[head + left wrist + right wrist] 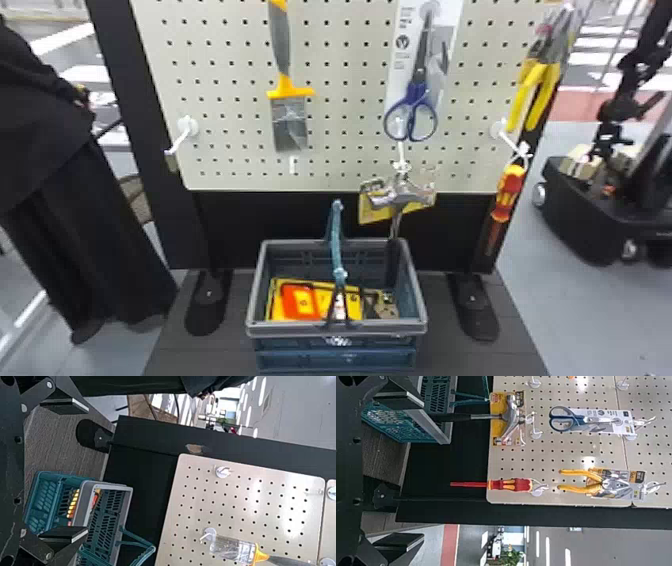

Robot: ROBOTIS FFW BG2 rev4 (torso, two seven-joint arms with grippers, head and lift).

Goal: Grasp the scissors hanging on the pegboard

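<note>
Up on the pegboard (225, 100), the scissors (417, 92) hang blades up, blue loops down, on a printed card hooked over a peg. They sit between the scraper (286, 92) on the robot's left and the yellow pliers (537, 85) on its right, with the hammer (400, 192) just below.

The left hand (85, 469) and right hand (421, 469) both have fingers spread wide with nothing in them. Both look well back from the board, so the grasp hasn't started imo. The right one seems better placed, since its camera looks straight at the scissors.

Handling-wise I'd guess light and rigid, but the card is floppy and the whole thing will probably swing on the peg if nudged. I'd pinch across the neck where blue plastic meets the blades, or across the loops, since plastic should grip better than slick steel. It likely has to lift off the peg, not pull straight back.
</note>
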